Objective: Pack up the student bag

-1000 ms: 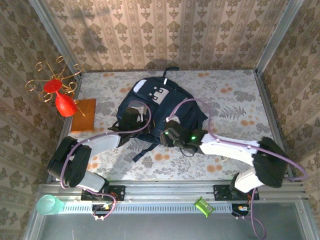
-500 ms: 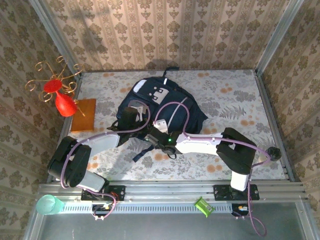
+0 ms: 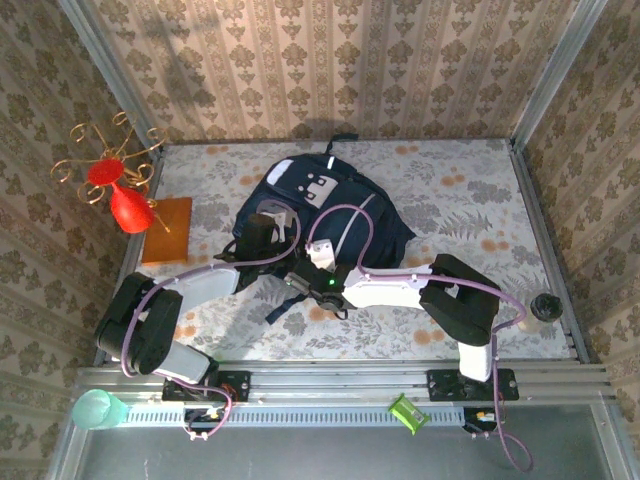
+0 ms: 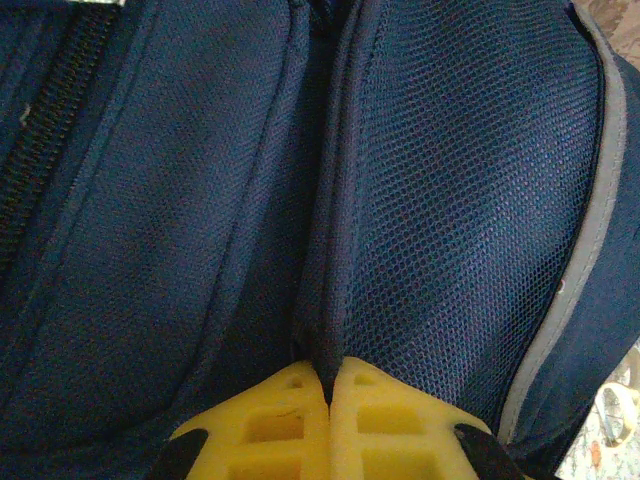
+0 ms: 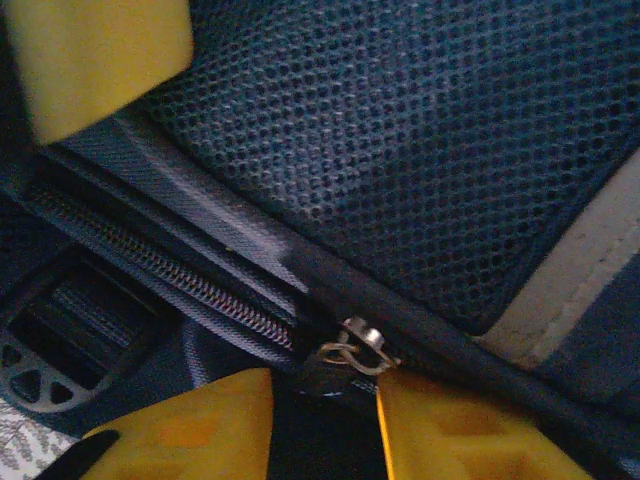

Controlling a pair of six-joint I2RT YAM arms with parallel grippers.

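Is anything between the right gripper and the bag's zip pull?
Nothing visible. The zip pull lies bare on the bag, just beyond the gap between the open fingers of the right gripper. The left gripper pinches a fold of the bag's fabric, clear of it.

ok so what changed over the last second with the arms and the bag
The right arm swung left and folded in, carrying the right gripper down at the near edge of the student bag. Its open jaws now stand either side of a zip pull, not yet pinching it. Nothing was taken hold of or let go. The left gripper stayed shut on a fold of the bag, and the bag did not shift.
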